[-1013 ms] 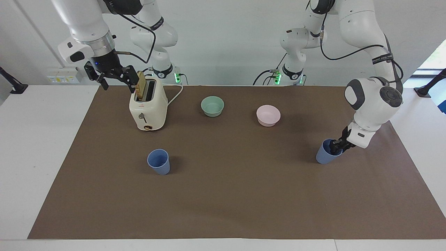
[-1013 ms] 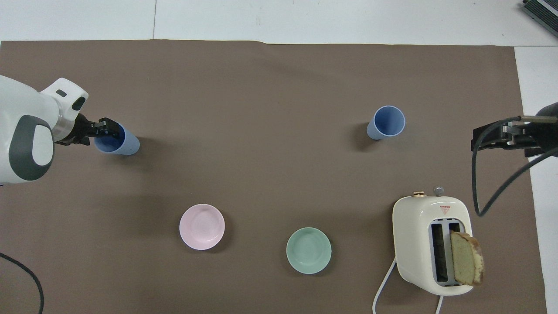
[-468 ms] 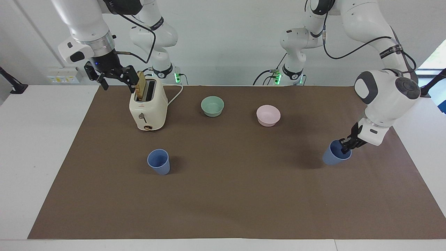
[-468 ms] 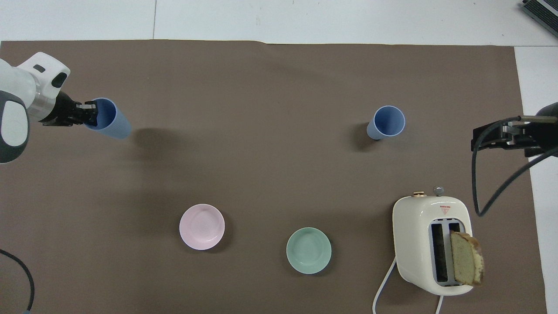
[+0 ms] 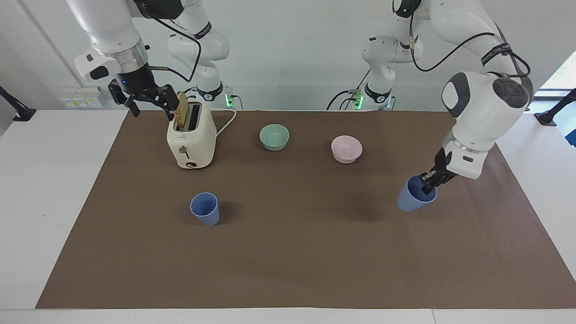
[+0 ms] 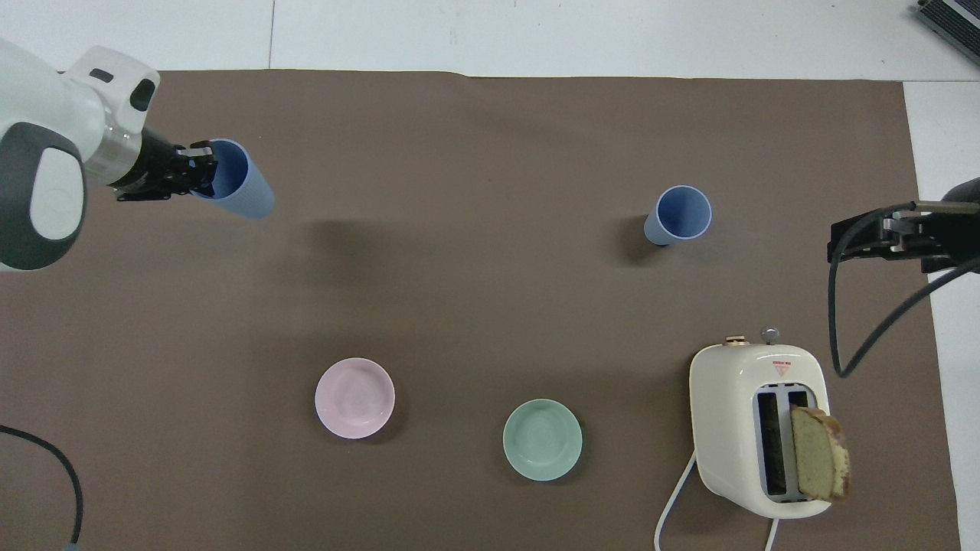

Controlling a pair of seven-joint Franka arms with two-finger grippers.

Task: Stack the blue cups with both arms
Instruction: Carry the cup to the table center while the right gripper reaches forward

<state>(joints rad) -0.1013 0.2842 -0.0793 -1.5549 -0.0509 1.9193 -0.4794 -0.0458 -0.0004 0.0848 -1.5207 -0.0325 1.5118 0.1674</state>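
Two blue cups show in the facing view: the held cup (image 5: pixel 411 199) hangs tilted above the brown mat (image 5: pixel 292 252) at the left arm's end of the table (image 5: pixel 45 202), clear of its own shadow, with the left gripper (image 5: pixel 428 182) clenched on its rim, one finger inside the mouth; the standing cup (image 5: pixel 205 208) sits upright on the mat toward the right arm's end, farther from the robots than the toaster (image 5: pixel 191 135). The right gripper (image 5: pixel 144 96) waits in the air beside the toaster's bread slice (image 5: pixel 182 110), its fingers spread and grasping nothing. A green bowl (image 5: pixel 274 137) and a pink bowl (image 5: pixel 346 149) stand nearer to the robots, out of the path between the cups. In the overhead view, the held cup (image 6: pixel 233 188) leans with its base pointing toward the standing cup (image 6: pixel 679 216), and the left gripper (image 6: pixel 187 167) pinches the rim; the right gripper (image 6: pixel 880 239) hovers over the mat's edge. To do this carry well, I would judge the cup should be brought upright, centred over the standing cup's mouth, then lowered straight in, perhaps with the right arm steadying the lower cup.
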